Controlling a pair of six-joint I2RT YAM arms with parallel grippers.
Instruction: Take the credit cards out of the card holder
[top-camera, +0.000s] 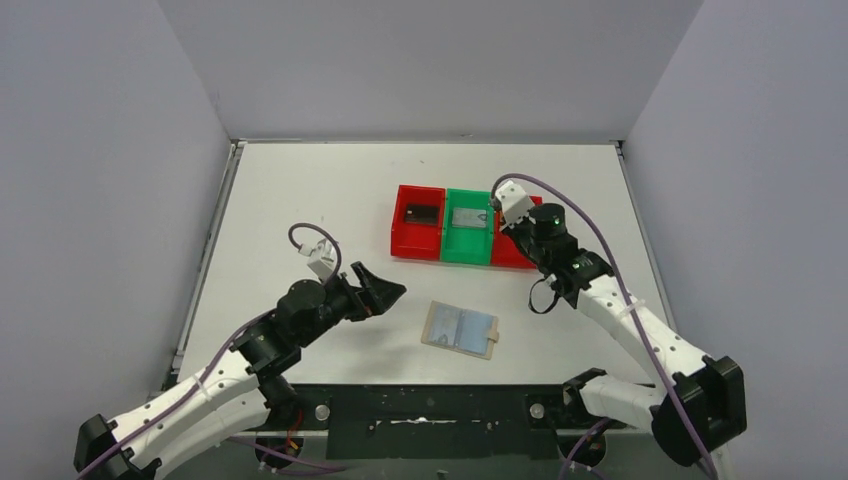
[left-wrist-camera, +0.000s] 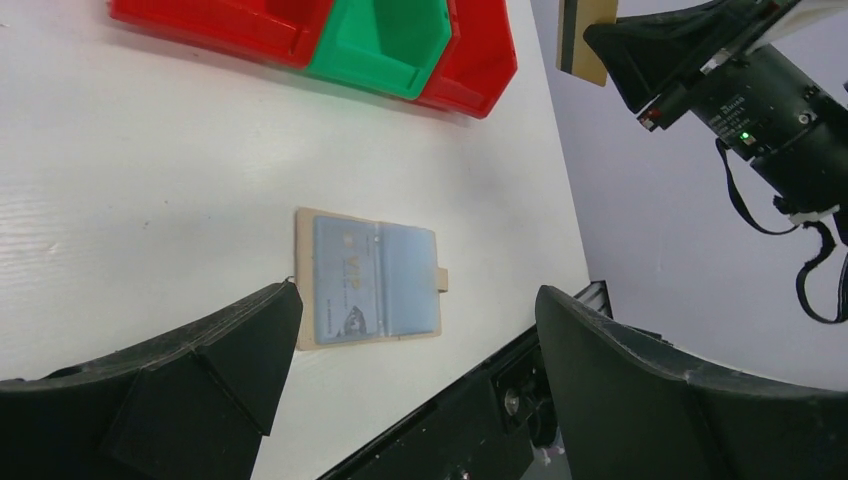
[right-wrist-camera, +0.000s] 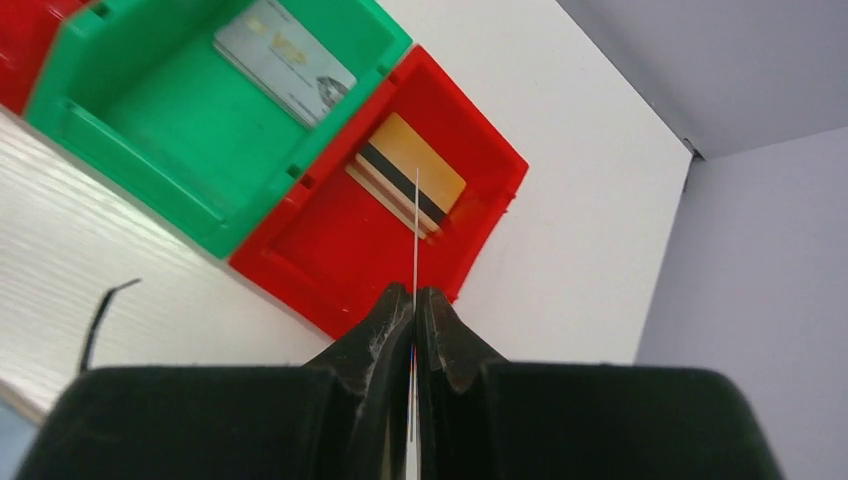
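The card holder (top-camera: 462, 329) (left-wrist-camera: 368, 277) lies open and flat near the table's front edge, tan with pale blue inner panels. A credit card (left-wrist-camera: 338, 282) printed "VIP" shows in its left panel. My left gripper (top-camera: 385, 290) (left-wrist-camera: 420, 345) hovers open just left of it, holding nothing. My right gripper (top-camera: 499, 214) (right-wrist-camera: 414, 292) is shut on a thin credit card (right-wrist-camera: 416, 225), edge-on in its own view and tan (left-wrist-camera: 583, 40) in the left wrist view. It hangs over the right red tray (right-wrist-camera: 330, 255), where a gold card with a dark stripe (right-wrist-camera: 412, 183) lies.
Three trays stand side by side mid-table. The left red tray (top-camera: 400, 235) holds a dark card (top-camera: 422, 214), and the green tray (top-camera: 466, 248) (right-wrist-camera: 180, 130) holds a silvery card (right-wrist-camera: 285, 62). Grey walls close in the table on three sides.
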